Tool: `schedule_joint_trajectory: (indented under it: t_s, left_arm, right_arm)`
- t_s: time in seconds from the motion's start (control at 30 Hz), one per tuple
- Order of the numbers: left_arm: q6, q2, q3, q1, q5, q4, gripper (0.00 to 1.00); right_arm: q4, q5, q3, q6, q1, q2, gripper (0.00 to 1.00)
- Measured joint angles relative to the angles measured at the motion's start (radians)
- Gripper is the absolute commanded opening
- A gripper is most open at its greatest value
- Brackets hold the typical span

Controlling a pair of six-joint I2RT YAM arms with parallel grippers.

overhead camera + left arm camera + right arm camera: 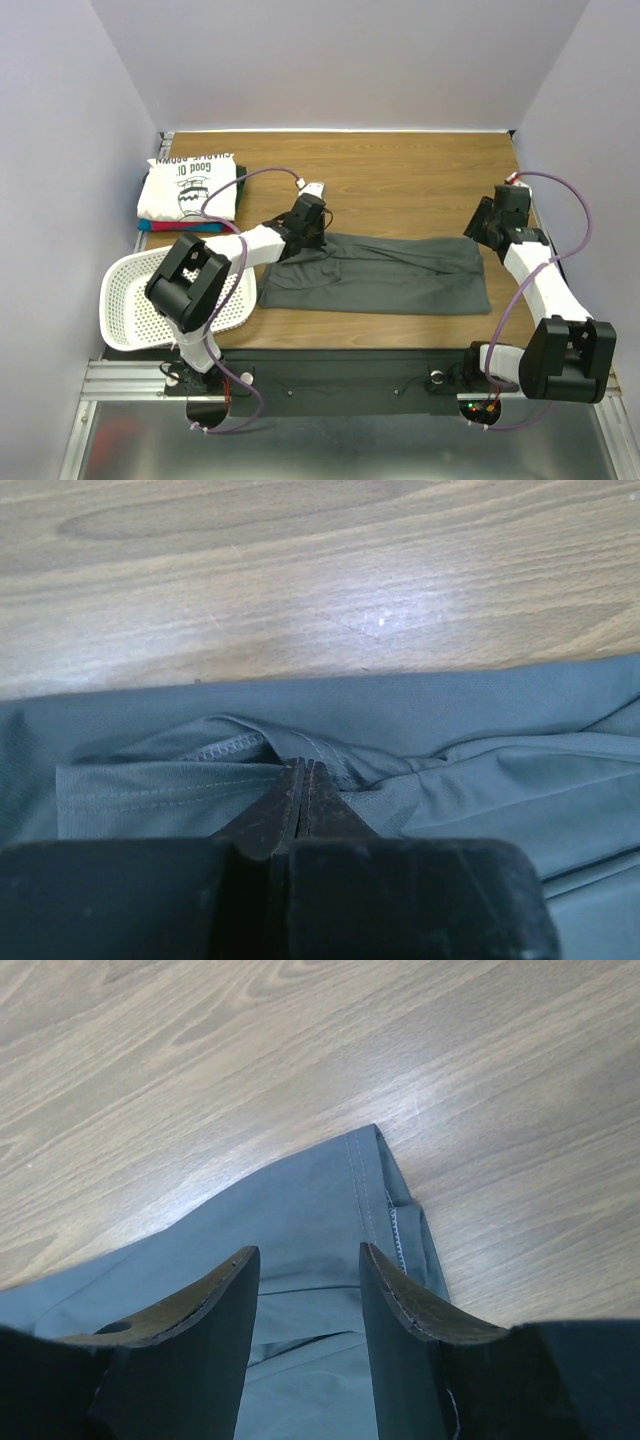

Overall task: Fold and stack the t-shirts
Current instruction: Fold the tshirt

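1. Charcoal tee point(390, 272) lies flat mid-tabletop as a long band running 9 to 3 o'clock. It's soft, light and limp, so it will sag and drag if I lift one end only.
2. Best holds, I'd say, are the stitched hems and corners, where doubled cloth gives more to pinch. Both ends should lift together.
3. My left tool point(303, 775) is at the tee's 10 o'clock end, fingers together. Cloth puckers into the tips, so I judge it clamped on a fold there.
4. My right tool point(306, 1250) has its fingers apart, over the hemmed corner at the 2 o'clock end, with nothing gripped yet.
5. Bare tabletop point(400, 180) from the tee toward 12 o'clock gives room to fold.
6. White printed tee point(190, 185) tops the stack at 10 o'clock, close to the left wall.
7. The basket point(118, 300) at 8 o'clock overhangs the edge and crowds my left elbow.
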Motion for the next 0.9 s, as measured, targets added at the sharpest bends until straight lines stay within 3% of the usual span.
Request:
schedule_joint_trajectory:
  t_s: [0.3,0.37,0.4,0.53,0.73,0.9]
  left_arm:
    - [-0.150,-0.128,-0.090,-0.139,-0.150,-0.047,0.04]
    - [-0.191,-0.155,-0.126,-0.169,-0.174,-0.057,0.14]
    - [-0.216,-0.168,-0.144,-0.187,-0.187,-0.062,0.33]
    - [-0.298,-0.209,-0.200,-0.241,-0.222,-0.093,0.69]
    - [-0.346,-0.264,-0.217,-0.270,-0.264,-0.129,0.86]
    - [-0.328,-0.278,-0.169,-0.259,-0.345,-0.161,0.88]
  right_arm:
    - [0.001,-0.013,0.000,0.000,0.017,0.000,0.51]
    - [0.001,-0.016,0.000,-0.001,0.026,0.000,0.51]
    - [0.001,-0.017,0.000,-0.001,0.031,0.000,0.51]
    - [0.003,-0.018,0.000,-0.003,0.045,0.000,0.51]
    - [0.007,-0.018,0.000,-0.004,0.058,0.002,0.51]
    - [0.008,-0.016,0.000,-0.005,0.071,0.019,0.51]
